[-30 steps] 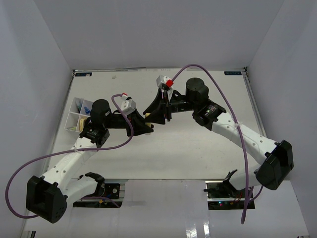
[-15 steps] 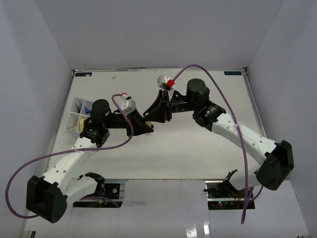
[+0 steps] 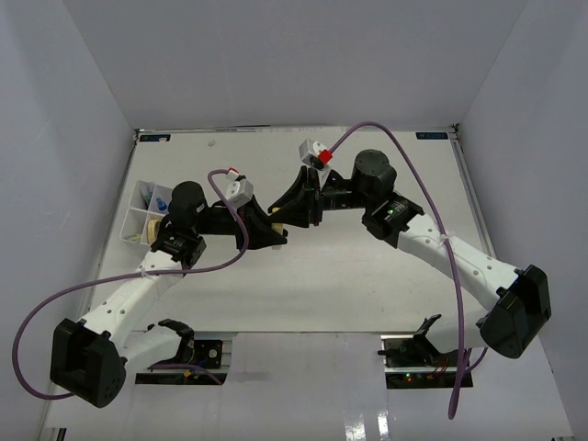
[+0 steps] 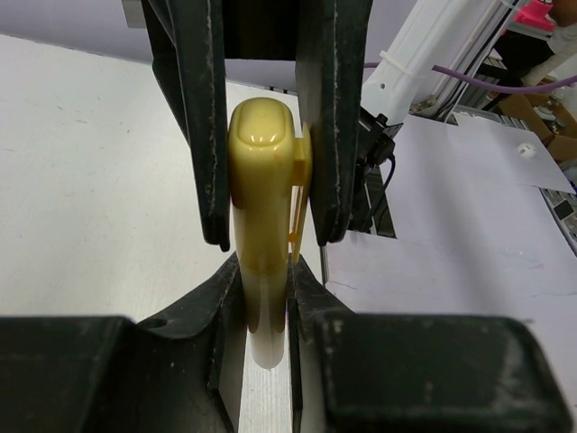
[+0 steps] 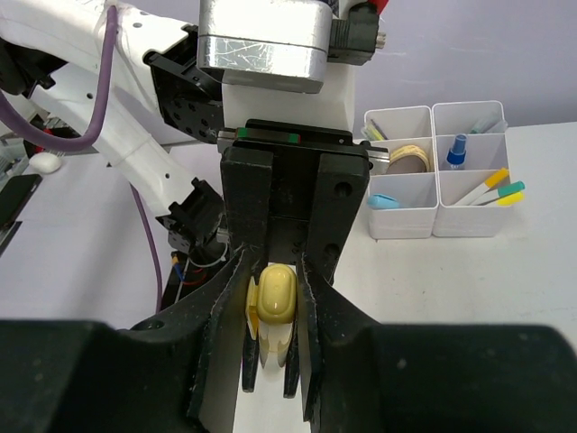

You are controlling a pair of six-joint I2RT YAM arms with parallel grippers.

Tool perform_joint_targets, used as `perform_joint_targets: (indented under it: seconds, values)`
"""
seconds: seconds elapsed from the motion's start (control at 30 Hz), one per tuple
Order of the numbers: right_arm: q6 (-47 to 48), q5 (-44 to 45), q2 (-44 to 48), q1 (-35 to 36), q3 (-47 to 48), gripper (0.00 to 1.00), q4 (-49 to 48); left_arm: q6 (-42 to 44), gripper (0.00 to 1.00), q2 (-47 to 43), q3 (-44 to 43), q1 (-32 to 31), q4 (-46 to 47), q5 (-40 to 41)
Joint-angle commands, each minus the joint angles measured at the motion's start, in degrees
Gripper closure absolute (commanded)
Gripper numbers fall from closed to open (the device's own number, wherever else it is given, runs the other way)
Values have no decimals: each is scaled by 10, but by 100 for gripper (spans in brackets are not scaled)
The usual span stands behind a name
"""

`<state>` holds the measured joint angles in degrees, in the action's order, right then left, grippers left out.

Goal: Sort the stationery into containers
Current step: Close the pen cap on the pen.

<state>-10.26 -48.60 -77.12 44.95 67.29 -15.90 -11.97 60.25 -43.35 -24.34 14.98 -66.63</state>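
Observation:
A marker with a yellow cap (image 4: pixel 264 171) and a white body is held in the air between both grippers. My left gripper (image 4: pixel 264 271) is shut on its white body. My right gripper (image 5: pixel 275 271) faces it head-on and is closed on the yellow cap (image 5: pixel 275 296), clip side against one finger. In the top view the two grippers meet at mid-table, left gripper (image 3: pixel 272 231), right gripper (image 3: pixel 287 213). The white divided tray (image 3: pixel 134 220) stands at the table's left edge. In the right wrist view the tray (image 5: pixel 401 225) holds a tan tape ring (image 5: pixel 407 159), a small blue-capped bottle (image 5: pixel 457 149) and capped markers (image 5: pixel 491 187).
A light blue item (image 5: pixel 383 201) lies in a near tray compartment. Purple cables loop from both wrists above the table. The left arm's white links (image 5: pixel 135 144) stand to the left of the joined grippers. White walls enclose the table on three sides.
Both wrists have barely moved, still joined at the marker. My right gripper has closed on the marker.

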Motion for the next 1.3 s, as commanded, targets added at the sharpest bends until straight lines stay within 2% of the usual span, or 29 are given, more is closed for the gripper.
perform_joint_targets:
  seconds: [0.0, 0.2, 0.47, 0.93, 1.27]
  values:
    - [31, -34, -8, 7, -22, 92, 89, -12, 100, 1, -66, 4, 51, 3]
    - [61, -36, -15, 11, -18, 92, 149, -12, 100, 20, -94, 5, 44, 0]
    - [77, -36, -9, 17, -42, 92, 180, -19, 100, 22, -112, 7, 65, 19]
    - [83, -37, -23, 21, -67, 92, 192, -67, 100, 28, -124, 7, 144, 19]
    - [87, -45, -36, 27, -80, 92, 210, -53, 100, 27, -144, 7, 131, 25]
